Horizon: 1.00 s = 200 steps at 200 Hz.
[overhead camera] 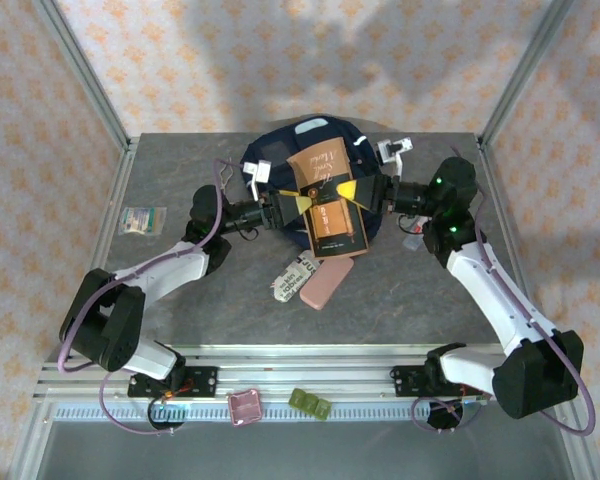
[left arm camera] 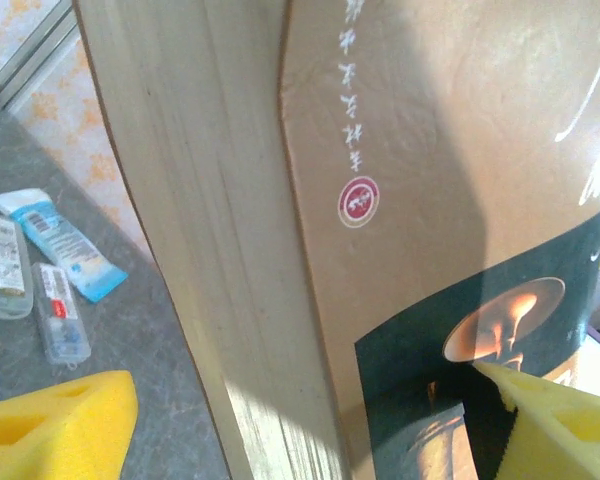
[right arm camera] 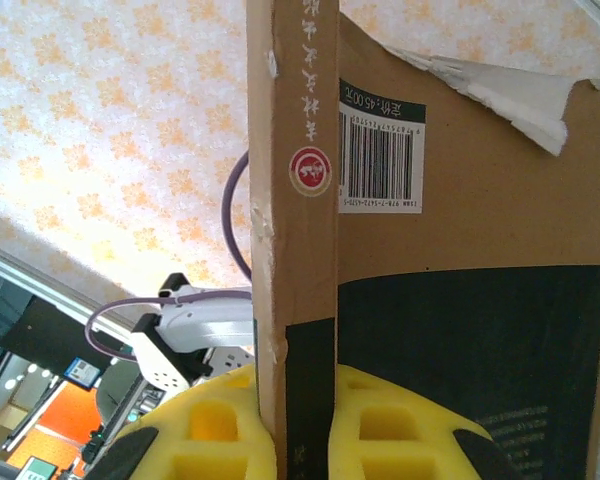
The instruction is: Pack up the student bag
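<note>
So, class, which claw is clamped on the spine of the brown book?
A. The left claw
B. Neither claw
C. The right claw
C: the right claw has its yellow pads pressed against both sides of the spine of the brown book, while the left claw stands wide open.

A brown book (overhead camera: 338, 228) lay slanted at the frame's centre. Just below it on the grey desk (overhead camera: 410, 300), a pink case (overhead camera: 326, 283) touched a white printed packet (overhead camera: 292, 277). A clear packet (overhead camera: 142, 220) sat far left. A pink tray (overhead camera: 246, 408) and a green block (overhead camera: 310, 402) rested at the bottom edge.
</note>
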Tool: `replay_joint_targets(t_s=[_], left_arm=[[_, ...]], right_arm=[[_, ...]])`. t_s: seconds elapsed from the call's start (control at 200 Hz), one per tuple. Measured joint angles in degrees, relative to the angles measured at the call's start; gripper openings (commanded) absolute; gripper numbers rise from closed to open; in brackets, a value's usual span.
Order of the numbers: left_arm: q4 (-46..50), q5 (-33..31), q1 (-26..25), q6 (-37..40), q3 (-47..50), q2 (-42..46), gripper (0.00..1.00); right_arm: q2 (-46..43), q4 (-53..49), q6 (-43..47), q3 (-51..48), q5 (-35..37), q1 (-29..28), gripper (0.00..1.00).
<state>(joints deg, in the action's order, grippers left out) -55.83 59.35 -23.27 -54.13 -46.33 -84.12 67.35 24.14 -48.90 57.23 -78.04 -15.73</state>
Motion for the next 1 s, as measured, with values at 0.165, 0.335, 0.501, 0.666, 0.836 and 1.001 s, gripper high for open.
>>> replay_joint_targets(t_s=[0.165,0.335,0.501,0.666,0.836,1.001], left_arm=[[-14.53,0.20,0.00,-8.31,1.40,-3.13,0.82],[-27.47,0.50,0.00,-18.01,1.84,-6.64,0.70],[-32.00,1.88,0.02,-26.56,1.84,-8.55,0.48],[-32.74,3.10,1.84,-30.88,2.16,-8.87,0.36],[-32.74,3.82,3.45,-32.63,2.51,-8.87,0.40],[-32.72,5.07,3.45,-33.29,2.51,-8.87,0.41]], right_arm=[[0.02,2.03,-1.07,0.00,0.00,0.00,0.00],[0.22,2.91,-1.55,0.00,0.02,0.00,0.00],[0.46,1.09,0.24,0.00,-0.02,0.52,0.00],[3.28,-10.08,9.16,2.32,0.48,2.80,0.00],[5.97,-22.36,18.69,5.38,0.94,2.73,0.00],[6.45,-30.03,25.27,6.97,1.57,2.58,0.00]])
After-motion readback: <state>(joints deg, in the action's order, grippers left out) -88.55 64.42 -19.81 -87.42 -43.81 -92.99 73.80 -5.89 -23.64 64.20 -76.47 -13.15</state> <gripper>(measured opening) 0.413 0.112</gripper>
